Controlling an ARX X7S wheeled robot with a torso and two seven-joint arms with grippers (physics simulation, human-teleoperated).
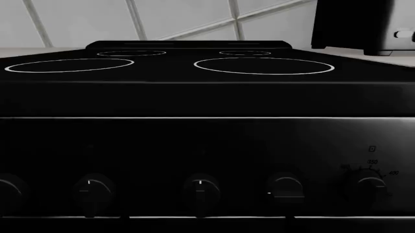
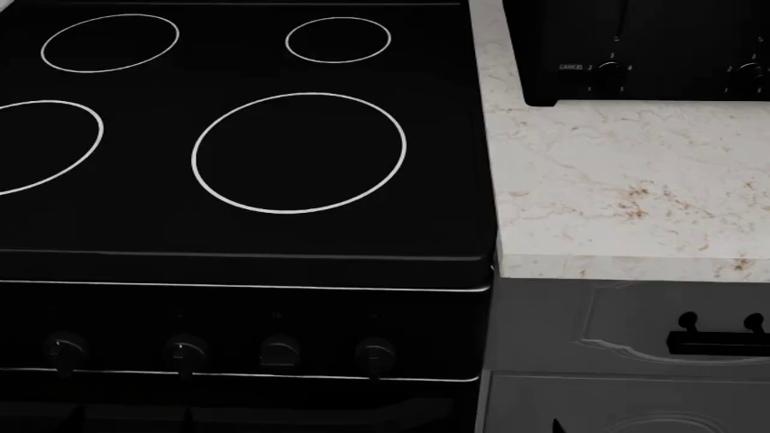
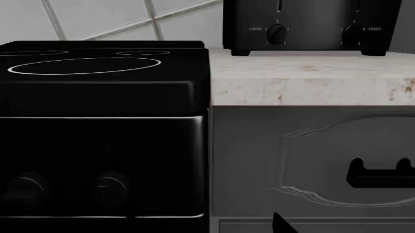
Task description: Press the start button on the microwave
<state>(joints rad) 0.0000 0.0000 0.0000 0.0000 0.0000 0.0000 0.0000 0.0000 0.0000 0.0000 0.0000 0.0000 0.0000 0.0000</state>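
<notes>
No microwave and no start button show in any view. The head view looks down on a black stove (image 2: 241,162) with ring burners and a row of knobs (image 2: 279,350) on its front. The left wrist view faces the stove front (image 1: 194,145) close up, and only the tips of my left gripper show. Of my right gripper only two small dark tips show at the edge of the right wrist view, in front of the stove and a grey cabinet. It also shows in the head view (image 2: 560,425). Its jaws are wide apart.
A black toaster (image 2: 637,50) with dials marked CANCEL stands at the back of the marble counter (image 2: 626,198), right of the stove; it also shows in the right wrist view (image 3: 304,26). Below the counter is a grey cabinet drawer (image 3: 311,160) with a black handle (image 3: 382,177). A tiled wall (image 1: 162,19) rises behind.
</notes>
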